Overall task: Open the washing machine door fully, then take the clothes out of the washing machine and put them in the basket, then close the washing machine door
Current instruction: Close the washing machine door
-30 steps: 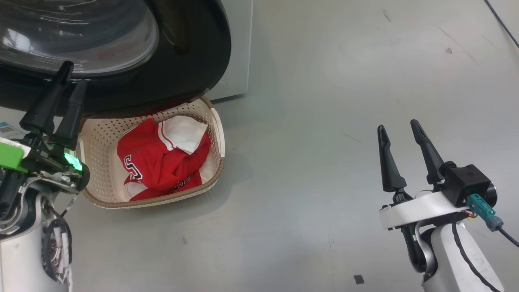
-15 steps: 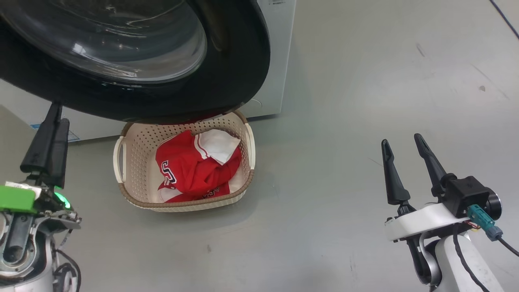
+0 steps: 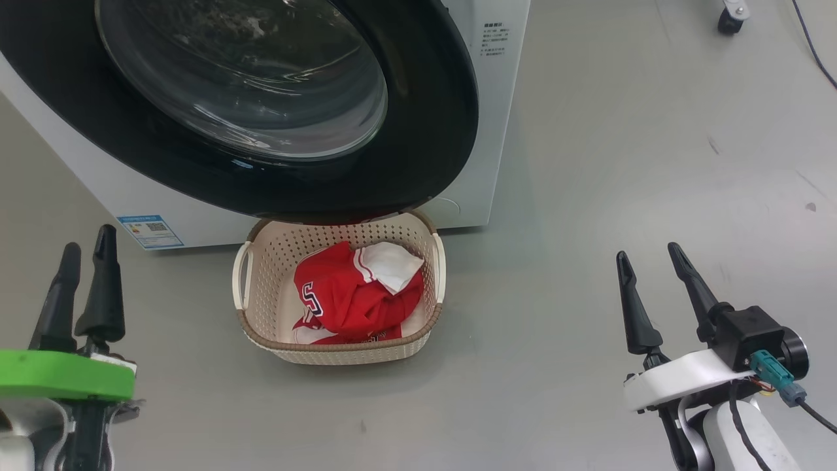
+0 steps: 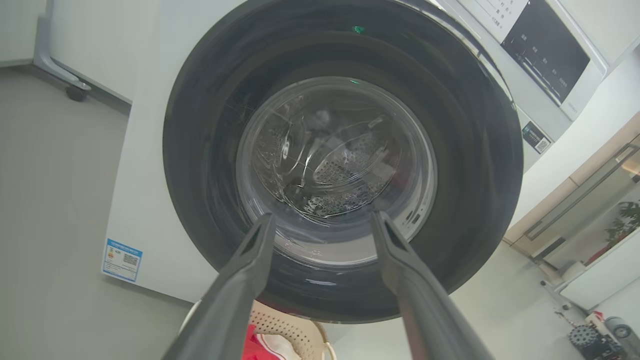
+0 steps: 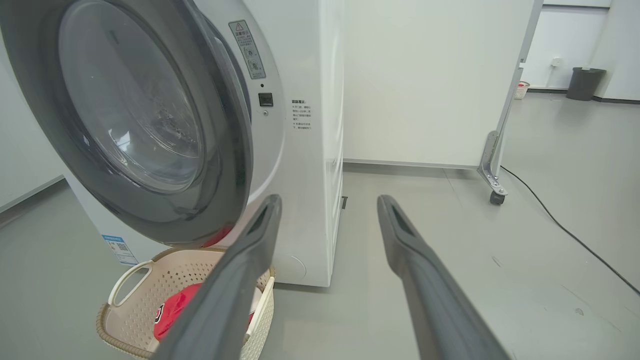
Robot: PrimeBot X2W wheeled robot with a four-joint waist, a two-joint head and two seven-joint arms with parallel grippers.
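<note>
Left claw (image 3: 88,238), right claw (image 3: 646,251) both spread, empty — clothes (image 3: 346,301) in basket (image 3: 340,347), below washing machine door (image 3: 444,98).

Washing machine door (image 3: 425,131): rim glossy black with sharp reflections; centre clear glass, smooth.
Washing machine (image 3: 503,131), behind the basket (image 3: 340,353): white panel, smooth, satin.
Basket: cream perforated plastic, matt; brown woven-look rim.
Clothes (image 3: 346,304), inside the basket: red and white cloth, creased.
Floor (image 3: 621,163), around the basket: grey, smooth, dull sheen, scuffed.
</note>
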